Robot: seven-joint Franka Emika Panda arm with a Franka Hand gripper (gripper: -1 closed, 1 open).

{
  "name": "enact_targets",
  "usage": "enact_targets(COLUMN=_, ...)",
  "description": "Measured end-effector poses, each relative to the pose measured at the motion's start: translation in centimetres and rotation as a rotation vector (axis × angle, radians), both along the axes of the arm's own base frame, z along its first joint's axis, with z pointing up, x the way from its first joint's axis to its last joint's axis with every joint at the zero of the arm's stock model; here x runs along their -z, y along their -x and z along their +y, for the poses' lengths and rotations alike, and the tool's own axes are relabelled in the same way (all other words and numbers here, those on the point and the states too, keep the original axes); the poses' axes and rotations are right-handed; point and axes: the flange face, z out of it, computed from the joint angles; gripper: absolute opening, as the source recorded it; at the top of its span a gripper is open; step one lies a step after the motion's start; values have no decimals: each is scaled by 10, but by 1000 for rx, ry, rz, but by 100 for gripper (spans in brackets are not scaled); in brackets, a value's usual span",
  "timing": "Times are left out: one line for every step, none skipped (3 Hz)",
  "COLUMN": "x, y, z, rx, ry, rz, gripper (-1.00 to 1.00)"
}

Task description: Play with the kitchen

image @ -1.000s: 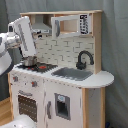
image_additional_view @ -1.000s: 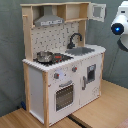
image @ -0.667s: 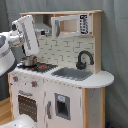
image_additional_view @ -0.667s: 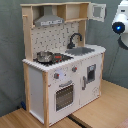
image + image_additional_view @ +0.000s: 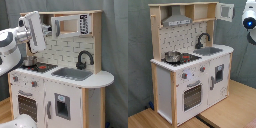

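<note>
**Toy kitchen with a robot arm raised beside it**

A white and pale-wood toy kitchen (image 5: pixel 65 75) is seen standing on a wooden floor (image 5: pixel 235 110) against a grey backdrop, filling the middle of both exterior views. On its white surface (image 5: pixel 100 79) a grey sink (image 5: pixel 71 73) is set, with a black curved faucet (image 5: pixel 84 59) behind it. A black stovetop (image 5: pixel 184 58) is seen beside the sink, and a small metal pot (image 5: pixel 172 56) is placed on it. Below, an oven door (image 5: pixel 192 96) and knobs (image 5: pixel 184 76) are shown. An upper shelf and a grey hood (image 5: pixel 177 20) are mounted above. In the first exterior view, the white robot arm (image 5: pixel 15 42) is raised at the first exterior view's left, above the stovetop. Its pincer is pressed together.
</note>
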Motion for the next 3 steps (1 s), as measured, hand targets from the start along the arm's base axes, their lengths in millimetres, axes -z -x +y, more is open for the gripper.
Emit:
enact_targets(x=13, y=-15, z=-19, rx=-49, ry=-13, rz=41, gripper=-100)
enact_targets(x=24, y=-36, z=-27, rx=-117, ry=-14, rz=90, gripper=-100)
enact_targets(x=28, y=-57, z=-33, rx=-166, ry=-6, rz=135, gripper=-100)
